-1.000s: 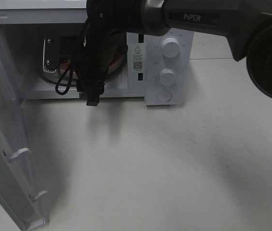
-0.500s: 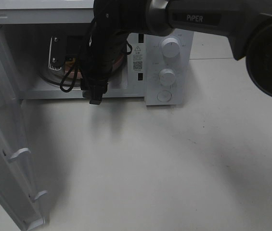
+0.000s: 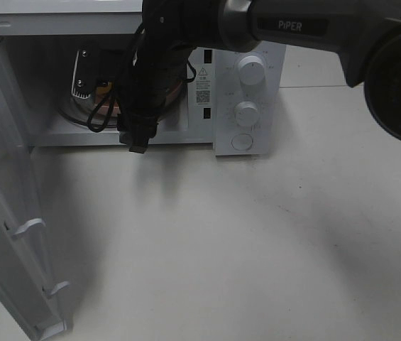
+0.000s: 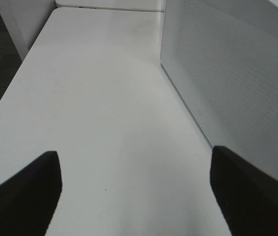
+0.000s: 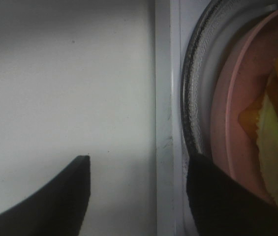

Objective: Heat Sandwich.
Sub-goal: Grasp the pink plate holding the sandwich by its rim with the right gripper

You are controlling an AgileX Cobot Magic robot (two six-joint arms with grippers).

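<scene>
**Soft sandwich is sitting in the oven; the plate rim is the place to grip**

The sandwich is lying on a pink plate. The plate is resting on the glass turntable inside the microwave, in the upper left of the overhead frame. The microwave's door is hanging wide open.

The right tool is hovering at the oven's mouth with its fingers spread and pinching nothing. The oven's front edge is showing between them, and the plate rim is lying near one finger. The left tool is hanging over the bare surface beside the door, likewise spread and carrying nothing.

The bread is looking pale, soft and light, so a direct squeeze would probably be crushing it or sliding its layers apart. The plate is looking stiff, which makes its rim the safer hold. That rim is also looking thin and smooth, so it may be slipping unless it is gripped squarely and kept level. With the food already inside, gripping the plate rim is likely what is coming next.
</scene>
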